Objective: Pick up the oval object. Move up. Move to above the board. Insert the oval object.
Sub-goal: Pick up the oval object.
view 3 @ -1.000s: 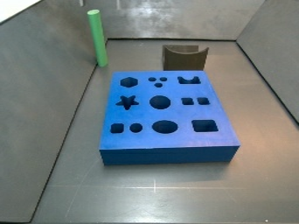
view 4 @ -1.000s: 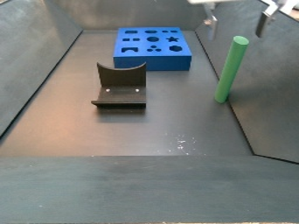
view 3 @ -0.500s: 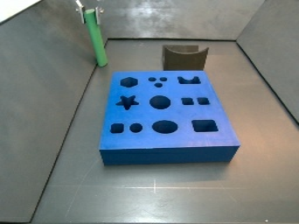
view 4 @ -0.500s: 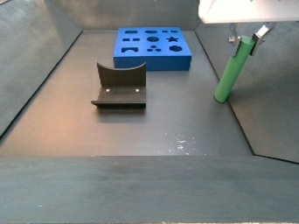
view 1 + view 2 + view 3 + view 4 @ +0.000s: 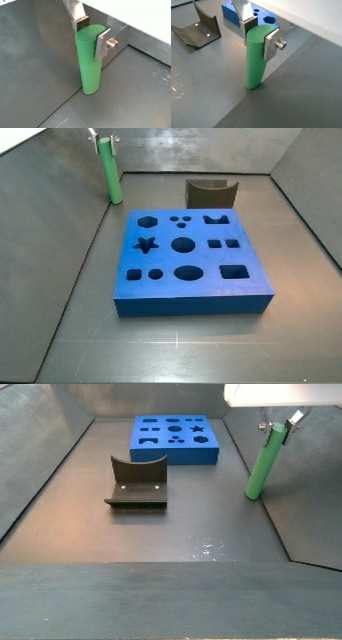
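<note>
Floor: dark grey sheet (image 5: pixel 174 524) inside grey walls, carrying everything below the gripper.
Gripper (image 5: pixel 90 34): now sitting down around the top of the oval object, having been just above it a second ago and barely shifting since half a second ago.
Jaws: silver plates flanking the peg's upper end in both wrist views, one finger (image 5: pixel 272 43) lying against its side, the other finger (image 5: pixel 78 15) standing close behind; full pinching not readable, so cannot tell whether pressing or merely bracketing.
Oval object (image 5: pixel 255 59): standing between the plates, directly below the gripper, foot resting on the floor near a wall seam; also showing in both side views (image 5: pixel 107 172) (image 5: pixel 266 462).
Meaning for task: descending looking finished, pick-up step looking near its closing squeeze; lifting, carrying and inserting not yet begun.
Long axis: running vertically, rounded top pointing up into the gripper, flat foot pointing down; leaning in the pictures probably coming from camera angle.
Fixture (image 5: pixel 136 482): sitting away from the gripper, between peg and far wall in a wrist view (image 5: pixel 196 33).
Board (image 5: pixel 190 262): lying well apart from the gripper, holes facing up, blue corner peeking behind the fingers (image 5: pixel 232 12).
</note>
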Motion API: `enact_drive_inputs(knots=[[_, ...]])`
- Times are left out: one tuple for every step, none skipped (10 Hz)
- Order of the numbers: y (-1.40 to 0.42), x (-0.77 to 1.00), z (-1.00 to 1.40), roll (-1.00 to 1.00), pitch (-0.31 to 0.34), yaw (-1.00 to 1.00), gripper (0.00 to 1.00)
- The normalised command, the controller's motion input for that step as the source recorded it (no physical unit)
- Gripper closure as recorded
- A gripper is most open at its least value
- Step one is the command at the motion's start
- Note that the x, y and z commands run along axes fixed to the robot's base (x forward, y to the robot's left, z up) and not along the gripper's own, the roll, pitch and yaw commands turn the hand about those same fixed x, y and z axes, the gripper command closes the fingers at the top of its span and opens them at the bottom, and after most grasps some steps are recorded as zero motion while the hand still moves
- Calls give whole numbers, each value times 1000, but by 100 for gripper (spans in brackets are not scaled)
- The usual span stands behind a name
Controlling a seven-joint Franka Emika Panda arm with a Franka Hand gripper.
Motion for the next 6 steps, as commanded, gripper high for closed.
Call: enact_drive_inputs(knots=[[0, 0, 0, 0, 0, 0, 100], [0, 0, 0, 0, 0, 0, 100], [0, 0, 0, 0, 0, 0, 100], [0, 0, 0, 0, 0, 0, 100], [0, 0, 0, 0, 0, 0, 100], [0, 0, 0, 0, 0, 0, 100]])
